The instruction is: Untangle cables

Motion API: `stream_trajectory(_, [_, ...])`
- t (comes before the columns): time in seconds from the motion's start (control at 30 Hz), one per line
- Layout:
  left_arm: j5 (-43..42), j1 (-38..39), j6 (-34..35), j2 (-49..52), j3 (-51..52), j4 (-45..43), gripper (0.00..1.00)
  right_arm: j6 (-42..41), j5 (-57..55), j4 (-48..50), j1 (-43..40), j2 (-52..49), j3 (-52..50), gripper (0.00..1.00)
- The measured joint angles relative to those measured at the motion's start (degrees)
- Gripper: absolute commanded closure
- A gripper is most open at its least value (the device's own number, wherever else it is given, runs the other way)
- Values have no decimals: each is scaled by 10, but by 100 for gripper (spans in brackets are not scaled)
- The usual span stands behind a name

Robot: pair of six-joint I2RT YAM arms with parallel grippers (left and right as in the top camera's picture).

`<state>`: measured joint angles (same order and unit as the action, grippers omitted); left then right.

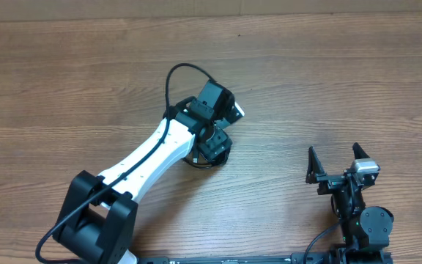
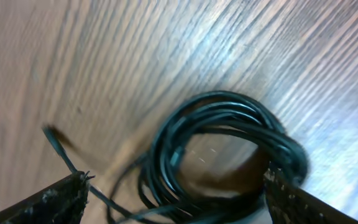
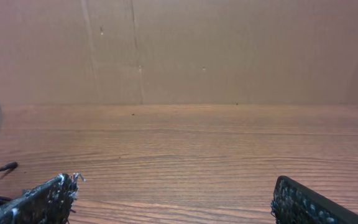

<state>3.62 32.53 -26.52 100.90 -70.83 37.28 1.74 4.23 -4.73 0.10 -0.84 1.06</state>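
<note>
One tangled coil of thin black cables (image 2: 224, 99), strands too blurred to count, lies on the brown wooden table (image 1: 86, 88) between the spread jaws of the left gripper (image 2: 176, 176). Well right of it, the right gripper (image 1: 334, 152) gapes empty.

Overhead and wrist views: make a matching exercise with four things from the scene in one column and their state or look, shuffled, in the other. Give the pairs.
Column one
1. left gripper
2. right gripper
3. cables
4. table

Column two
a. open, over bare wood, away from the coil
b. black, wound in a loose coil
c. open, just above the coil
d. pale brown wood grain

Pairs: 1-c, 2-a, 3-b, 4-d
</note>
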Motion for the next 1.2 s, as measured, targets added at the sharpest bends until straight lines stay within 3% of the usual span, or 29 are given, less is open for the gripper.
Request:
stream_trajectory(0.3, [0, -32, -76, 82, -2, -33, 24, 0, 0, 0, 0, 0, 0, 0])
stream_trajectory(0.4, [-3, -32, -82, 109, -2, -33, 52, 0, 0, 0, 0, 0, 0, 0])
stream_trajectory(0.43, [-9, -32, -85, 111, -3, -33, 66, 0, 0, 0, 0, 0, 0, 0])
stream_trajectory(0.47, [-11, -32, -85, 112, -4, -34, 90, 0, 0, 0, 0, 0, 0, 0])
stream_trajectory(0.5, [-13, -32, -84, 113, -4, -35, 96, 0, 0, 0, 0, 0, 0, 0])
stream_trajectory(0.8, [-21, -32, -26, 116, -9, -35, 96, 0, 0, 0, 0, 0, 0, 0])
stream_trajectory(1.0, [-17, -32, 56, 116, -10, -35, 96, 0, 0, 0, 0, 0, 0, 0])
stream_trajectory(1.2, [4, -32, 186, 112, -22, -25, 96, 0, 0, 0, 0, 0, 0, 0])
